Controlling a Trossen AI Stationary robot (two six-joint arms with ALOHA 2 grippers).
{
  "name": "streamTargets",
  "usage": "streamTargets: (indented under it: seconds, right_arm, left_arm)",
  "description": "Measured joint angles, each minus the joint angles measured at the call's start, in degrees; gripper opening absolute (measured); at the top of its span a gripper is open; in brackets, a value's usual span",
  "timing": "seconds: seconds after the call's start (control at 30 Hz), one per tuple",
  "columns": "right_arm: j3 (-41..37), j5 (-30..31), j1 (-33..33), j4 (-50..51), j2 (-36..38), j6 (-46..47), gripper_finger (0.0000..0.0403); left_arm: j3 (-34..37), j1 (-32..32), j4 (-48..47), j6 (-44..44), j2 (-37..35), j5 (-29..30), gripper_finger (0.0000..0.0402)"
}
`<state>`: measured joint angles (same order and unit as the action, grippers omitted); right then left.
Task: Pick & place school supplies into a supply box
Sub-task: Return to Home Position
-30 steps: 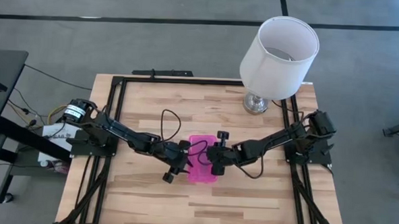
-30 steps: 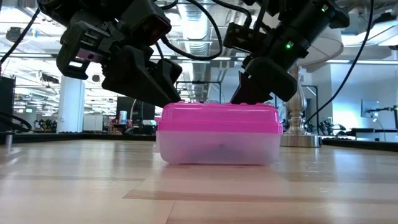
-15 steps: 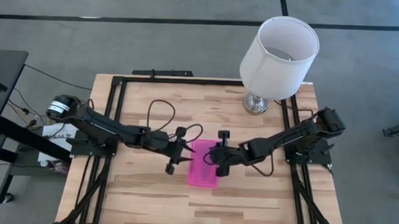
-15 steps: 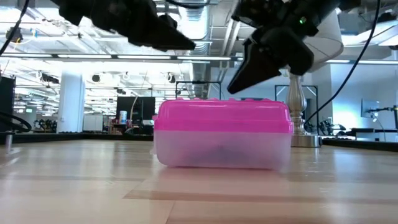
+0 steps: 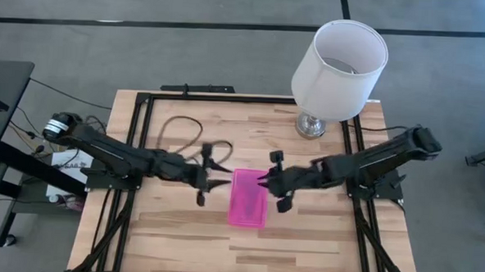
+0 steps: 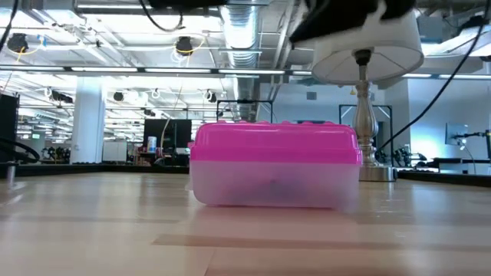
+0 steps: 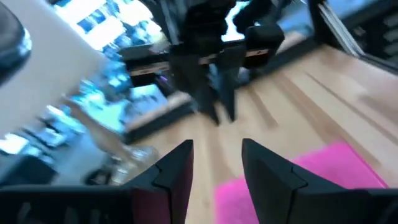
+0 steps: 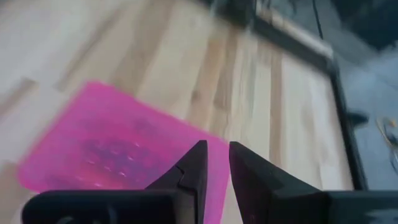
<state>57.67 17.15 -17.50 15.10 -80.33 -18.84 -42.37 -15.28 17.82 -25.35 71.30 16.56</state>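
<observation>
Closed box at mid-table, an empty gripper at either side

The left gripper (image 5: 221,178) is held near the box (image 5: 248,198), fingers apart, nothing gripped. The box, a pink lid with a bumpy rim over a frosted clear tub with rounded corners, is set on the pale wooden table (image 5: 304,237). The right gripper (image 5: 265,180) is held by its other edge, fingers narrowly apart, empty. The light box could be nudged by a low fingertip, or the tall lamp (image 5: 340,58) toppled, if the right arm were swung wide.

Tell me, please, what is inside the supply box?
The pink lid is shut on the supply box. Through its cloudy clear wall only a dim dark shape shows; which supplies lie inside cannot be told.
</observation>
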Motion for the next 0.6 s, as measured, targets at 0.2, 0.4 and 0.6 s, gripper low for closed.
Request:
streamTargets:
  seconds: [0.2,0.4,0.6]
  right_arm:
    - [0.1,-4.0,-0.3,0.0,12.0,-0.9,0.0063]
    - [0.1,-3.9,-0.3,3.8,21.0,-2.6,0.0063]
    - [-5.3,-3.8,1.3,-1.2,24.6,-1.0,0.0063]
  left_arm:
    - [-0.1,-2.6,-4.4,-2.4,-12.8,7.6,0.0132]
    - [-0.1,-2.8,-13.0,0.5,-21.2,12.6,0.0132]
    - [3.3,-1.6,-14.7,7.8,-22.0,13.1,0.0132]
